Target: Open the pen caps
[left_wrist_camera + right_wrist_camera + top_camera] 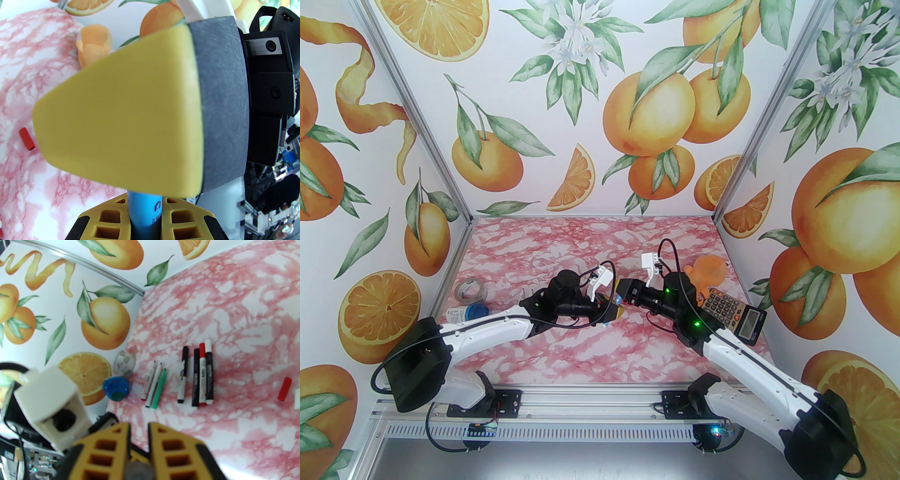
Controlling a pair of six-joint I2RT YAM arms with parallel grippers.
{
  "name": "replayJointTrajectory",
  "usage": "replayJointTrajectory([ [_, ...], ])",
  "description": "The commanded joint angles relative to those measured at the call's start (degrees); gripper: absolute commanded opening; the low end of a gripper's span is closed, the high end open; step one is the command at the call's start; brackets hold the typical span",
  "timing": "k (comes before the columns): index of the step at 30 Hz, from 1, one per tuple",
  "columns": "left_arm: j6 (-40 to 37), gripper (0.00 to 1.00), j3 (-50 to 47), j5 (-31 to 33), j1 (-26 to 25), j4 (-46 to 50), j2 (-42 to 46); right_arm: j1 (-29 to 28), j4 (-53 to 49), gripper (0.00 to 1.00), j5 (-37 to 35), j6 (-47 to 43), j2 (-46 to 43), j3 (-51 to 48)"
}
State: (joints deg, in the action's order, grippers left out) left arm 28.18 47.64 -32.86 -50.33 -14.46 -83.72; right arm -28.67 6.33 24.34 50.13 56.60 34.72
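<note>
Both claws are tip to tip. A blue pen (143, 211) is gripped by the left claw (145, 199); between the fingers (121, 432) of the right claw (138, 429) something grey and blurred is seen, perhaps its cap. One red cap (284, 389) is seen lying on the worktop (234, 310) ahead-right of the right claw. Seven pens (184, 374) are lined up ahead of it, most apparently capped, so most work is judged left.

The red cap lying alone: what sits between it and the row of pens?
Nothing: in the right wrist view, bare pink marbled table separates the red cap from the nearest pen.
</note>
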Motion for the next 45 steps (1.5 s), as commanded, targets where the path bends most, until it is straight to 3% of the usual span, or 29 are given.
replayJointTrajectory([
  [1, -2.0, 0.0, -0.8, -6.1, -2.1, 5.0, -0.2, 5.5, 7.9, 0.11, -4.9, -0.3, -1.3, 1.3],
  [8, -2.3, 0.0, -0.7, -5.4, -2.2, 6.0, -0.2, 6.8, 4.7, 0.11, -6.8, -1.0, -2.4, 2.0],
  [16, -2.6, 0.0, -0.8, -3.0, -2.8, 6.2, -0.1, 6.8, -7.5, 0.09, -18.0, -2.4, -3.3, 4.9],
  [22, -2.3, 0.0, -1.1, -2.9, -3.0, 5.6, 0.3, 6.8, -5.0, 0.11, -14.2, -2.8, -2.7, 4.2],
  [26, -2.4, 0.0, -2.1, -1.5, -3.0, 4.5, 2.7, 6.8, -8.3, 0.15, -10.2, -7.4, -2.5, 3.4],
  [35, -3.3, 0.0, -3.9, 8.4, -3.0, 7.2, 9.3, 6.8, -25.8, 0.15, -17.3, -19.9, -3.1, 1.5],
  [40, -4.0, 0.01, -4.5, 10.9, -3.0, 8.6, 12.5, 6.8, -29.0, 0.15, -20.4, -22.4, -1.3, 2.0],
  [45, -4.6, 0.01, -4.5, 11.7, -3.0, 10.7, 15.5, 6.9, -29.7, 0.15, -22.7, -25.0, 6.3, 4.6],
])
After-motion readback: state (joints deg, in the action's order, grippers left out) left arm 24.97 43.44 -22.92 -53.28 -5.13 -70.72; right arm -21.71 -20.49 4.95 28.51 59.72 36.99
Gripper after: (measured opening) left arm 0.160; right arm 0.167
